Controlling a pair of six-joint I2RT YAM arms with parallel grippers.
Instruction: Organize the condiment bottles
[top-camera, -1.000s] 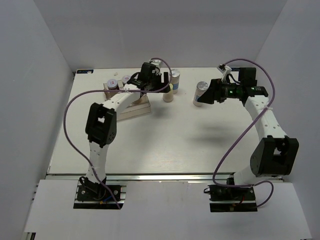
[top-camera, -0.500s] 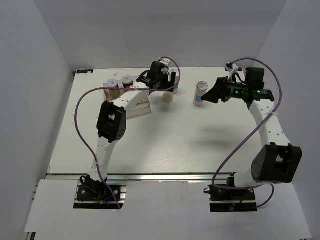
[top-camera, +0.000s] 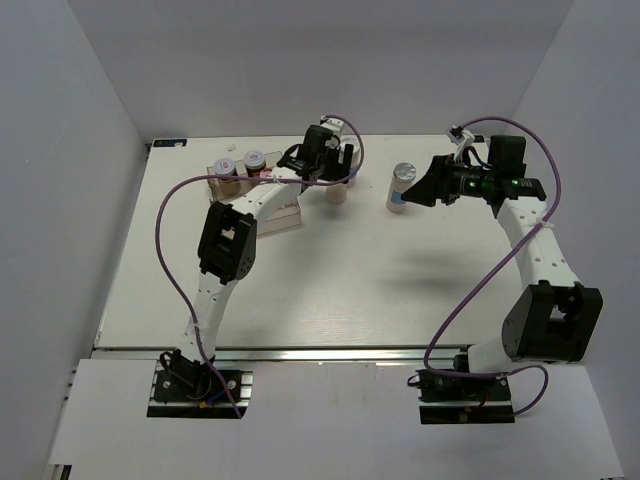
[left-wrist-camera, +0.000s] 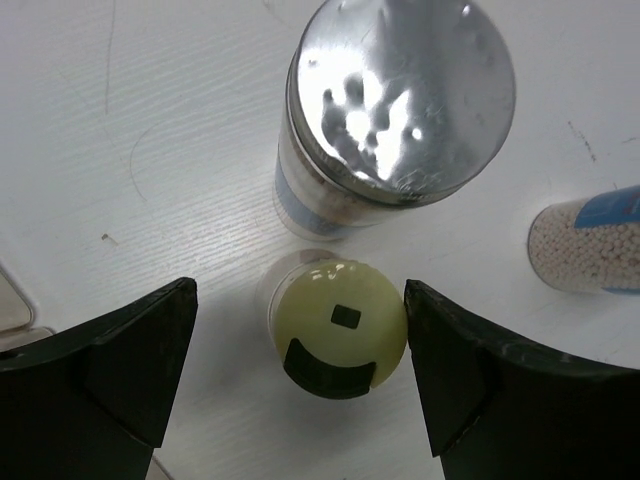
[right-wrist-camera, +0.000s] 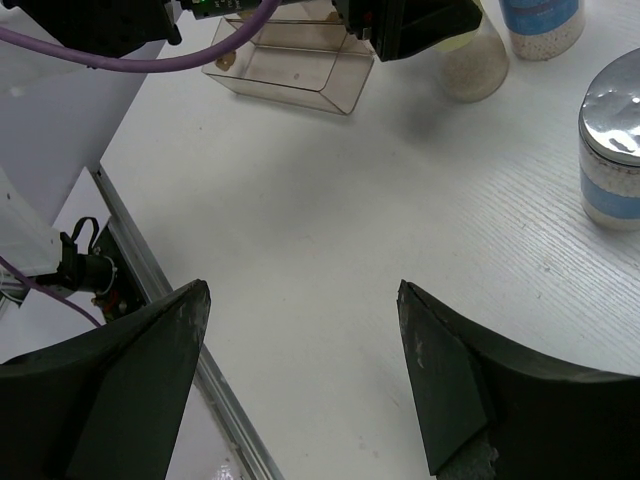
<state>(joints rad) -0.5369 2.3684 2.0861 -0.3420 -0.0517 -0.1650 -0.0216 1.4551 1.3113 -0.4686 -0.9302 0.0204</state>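
Observation:
The yellow-lidded jar (left-wrist-camera: 338, 330) stands on the table between the open fingers of my left gripper (left-wrist-camera: 300, 305). The right finger (left-wrist-camera: 470, 370) is at the lid's edge and the left finger is apart from it. In the top view the left gripper (top-camera: 338, 172) hangs over this jar (top-camera: 337, 194). A white jar with a silver cap (left-wrist-camera: 400, 95) stands just behind it. A second white silver-capped jar (top-camera: 402, 186) stands to the right and also shows in the right wrist view (right-wrist-camera: 612, 140). My right gripper (top-camera: 428, 188) is open and empty beside it (right-wrist-camera: 300, 290).
The clear stepped rack (top-camera: 268, 208) stands at the back left with two small jars (top-camera: 226, 167) (top-camera: 255, 160) at its back. It shows in the right wrist view (right-wrist-camera: 300, 65). The table's near edge rail (right-wrist-camera: 150, 290) shows at the lower left of the right wrist view.
My left gripper has moved slightly right over the yellow-lidded jar. My right gripper has drawn back a little to the right of the white jar.

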